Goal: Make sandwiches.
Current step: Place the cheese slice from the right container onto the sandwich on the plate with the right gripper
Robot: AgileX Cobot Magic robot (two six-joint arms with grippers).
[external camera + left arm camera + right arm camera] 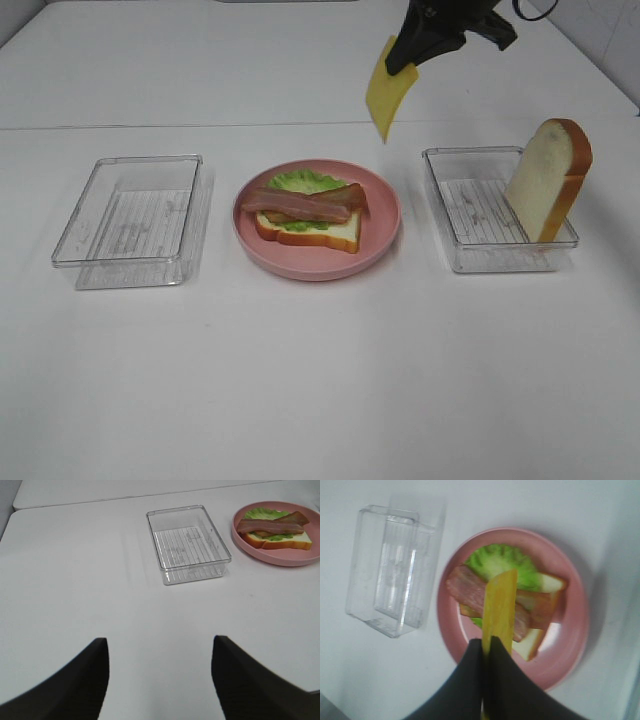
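A: At the left of the frame, an empty clear tray (128, 220) is sitting on the white counter (320, 380). The left tool (157, 680) is hanging high over bare counter in its own camera, its jaws standing wide apart and gripping nothing.

B: At centre, the pink plate (385, 225) is carrying the sandwich in progress: a bread slice (330, 237), a lettuce leaf (303, 181) and bacon strips (300, 205) lying across it.

A: At upper right, the right tool (405, 62) is pinching a yellow cheese slice (386, 95) by one edge, clenched on it. The slice is dangling above the counter just behind the plate's far right rim.

B: Furthest right, a second bread slice (548, 180) is leaning upright in another clear tray (470, 255).

A: What could be going wrong here?

B: The cheese is hanging on edge and held by little. Released from this height, it is likely folding or sliding off the uneven bacon, perhaps onto the rim.

A: And room to move?

B: Open counter is lying all round the plate. The right tray's near wall and the upright bread are the edges to be clearing.
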